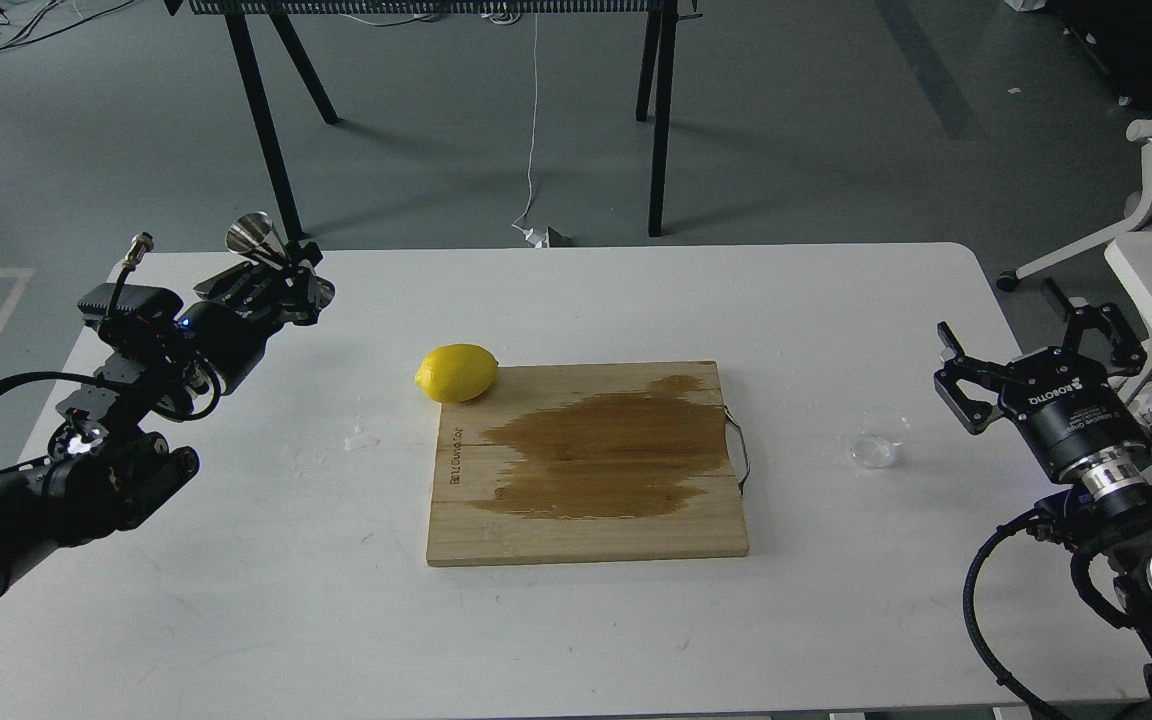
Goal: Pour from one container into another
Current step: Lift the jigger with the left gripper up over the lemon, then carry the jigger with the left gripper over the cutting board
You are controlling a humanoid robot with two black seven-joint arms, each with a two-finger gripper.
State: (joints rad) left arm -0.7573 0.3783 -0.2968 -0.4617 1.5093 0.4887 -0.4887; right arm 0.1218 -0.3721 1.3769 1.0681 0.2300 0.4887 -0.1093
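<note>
The shiny steel jigger is up in the air over the table's far left, tilted, its waist clamped in my left gripper, which is shut on it. The small clear cup stands upright on the white table at the right, beyond the wooden board's right edge. My right gripper hovers open just to the right of the cup, apart from it, with nothing between its fingers.
A wooden cutting board with a large wet stain lies mid-table, a wire handle on its right side. A yellow lemon rests at its far left corner. A small puddle lies left of the board. A white chair stands far right.
</note>
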